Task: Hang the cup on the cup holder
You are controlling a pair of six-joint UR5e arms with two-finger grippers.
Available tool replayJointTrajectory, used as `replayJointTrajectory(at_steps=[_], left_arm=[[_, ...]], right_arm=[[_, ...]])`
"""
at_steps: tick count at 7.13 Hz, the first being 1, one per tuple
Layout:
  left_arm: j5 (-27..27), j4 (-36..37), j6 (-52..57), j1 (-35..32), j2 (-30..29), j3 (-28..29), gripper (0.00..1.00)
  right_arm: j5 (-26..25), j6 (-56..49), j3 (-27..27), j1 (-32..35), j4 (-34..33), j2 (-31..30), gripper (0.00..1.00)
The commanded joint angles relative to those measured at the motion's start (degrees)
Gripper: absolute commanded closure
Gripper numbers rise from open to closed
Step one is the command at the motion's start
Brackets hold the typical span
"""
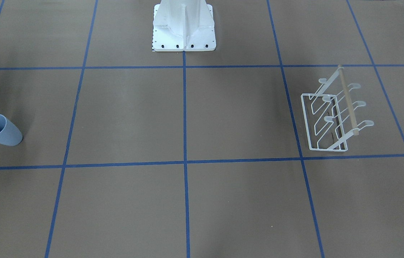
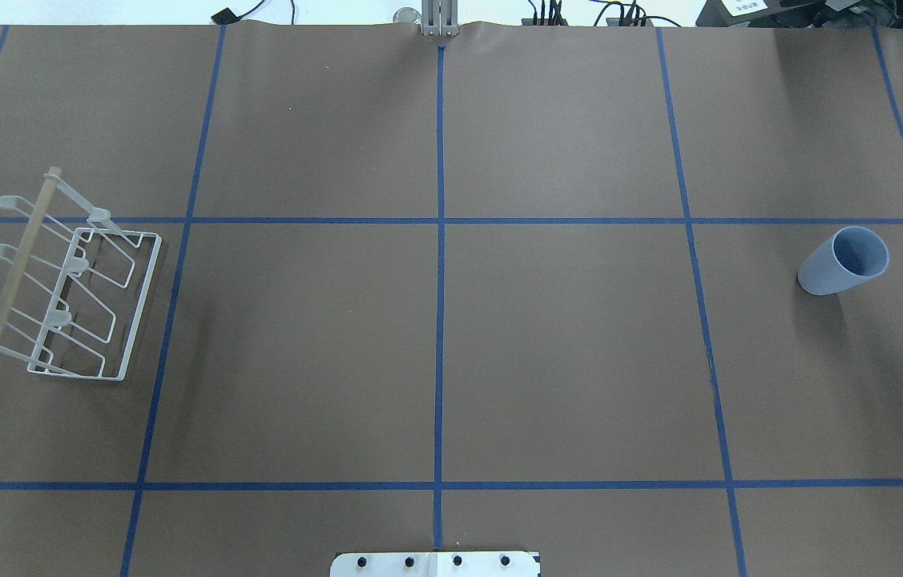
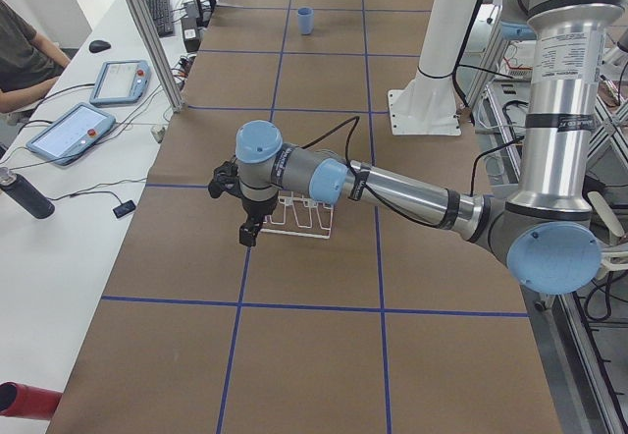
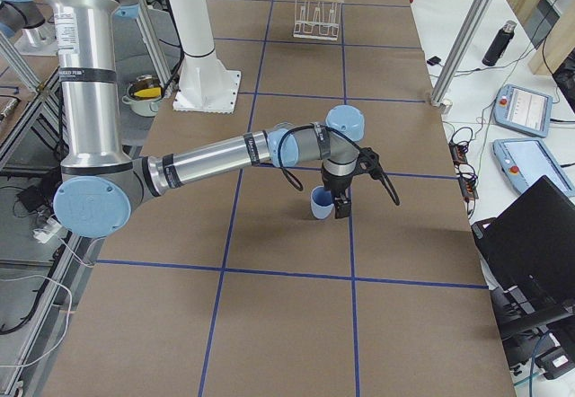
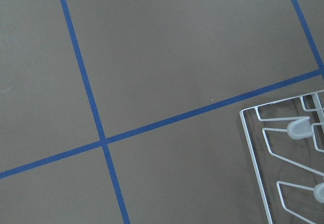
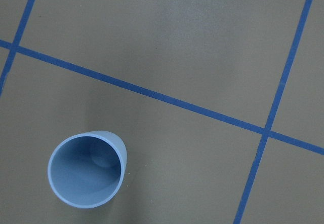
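The pale blue cup (image 2: 840,264) stands upright, rim up, far out on the robot's right side of the table; it also shows in the front view (image 1: 1,130), the right wrist view (image 6: 86,176) and the right side view (image 4: 321,204). The white wire cup holder (image 2: 22,260) with its wooden rod stands on the left side (image 1: 347,100), with a corner in the left wrist view (image 5: 298,127). My right gripper (image 4: 340,208) hangs just beside the cup. My left gripper (image 3: 249,234) hangs next to the cup holder (image 3: 299,220). I cannot tell whether either is open or shut.
The white robot pedestal (image 1: 184,28) stands at the table's middle rear edge. Blue tape lines grid the brown tabletop. An operators' desk with tablets (image 3: 64,130), a laptop (image 4: 530,235) and a bottle runs along the far side, where a person (image 3: 20,51) sits.
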Motion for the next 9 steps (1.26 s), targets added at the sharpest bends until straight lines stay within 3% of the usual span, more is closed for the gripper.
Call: replayJointTrajectory(at_steps=[1, 5, 6, 9], left_arm=[[0.0, 0.0, 0.0, 0.0, 0.0, 0.0, 0.02], [0.1, 0.0, 0.0, 0.0, 0.1, 0.1, 0.02], [0.1, 0.0, 0.0, 0.0, 0.1, 0.1, 0.02], [0.1, -0.1, 0.0, 0.0, 0.1, 0.1, 0.02]], right_arm=[[0.2, 0.1, -0.2, -1.2, 0.6, -0.1, 0.00], [0.2, 0.2, -0.8, -4.8, 0.6, 0.4, 0.00], [0.2, 0.3, -3.3, -5.2, 0.6, 2.3, 0.00], [0.1, 9.2, -6.6, -8.3, 1.9, 5.3, 0.00]])
